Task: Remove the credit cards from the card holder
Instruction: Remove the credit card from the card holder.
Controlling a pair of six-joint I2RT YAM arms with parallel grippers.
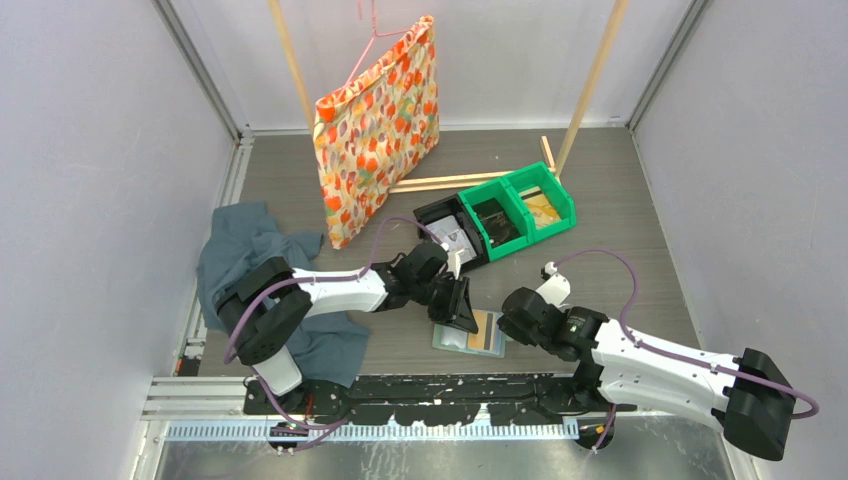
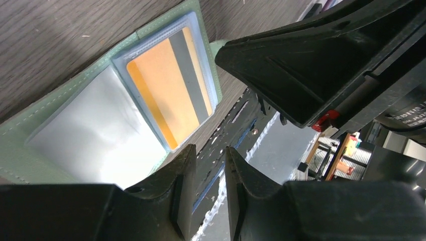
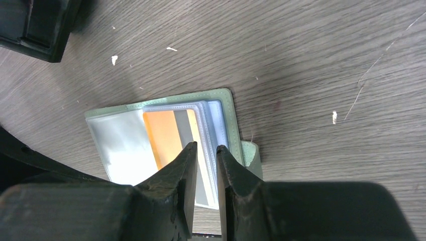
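The card holder [image 1: 470, 336] lies open and flat on the wooden table near the front edge, a sage-green bifold [image 3: 227, 108] with clear sleeves. An orange credit card [image 3: 163, 133] with a grey stripe shows inside a sleeve [image 2: 168, 90]; the other panel [image 2: 95, 130] glares white. My left gripper [image 1: 462, 306] hovers at the holder's left side, its jaws [image 2: 209, 153] slightly apart with nothing between them. My right gripper [image 1: 512, 322] hangs over the holder's right edge, its jaws [image 3: 205, 148] narrowly open above the stacked sleeves, gripping nothing.
Green bins [image 1: 522, 205] and a black bin [image 1: 450, 232] stand behind the holder. A dark teal cloth [image 1: 250, 250] lies under the left arm. A patterned bag [image 1: 380, 120] hangs at the back between wooden poles [image 1: 590, 80]. The black front rail [image 1: 400, 385] runs just in front of the holder.
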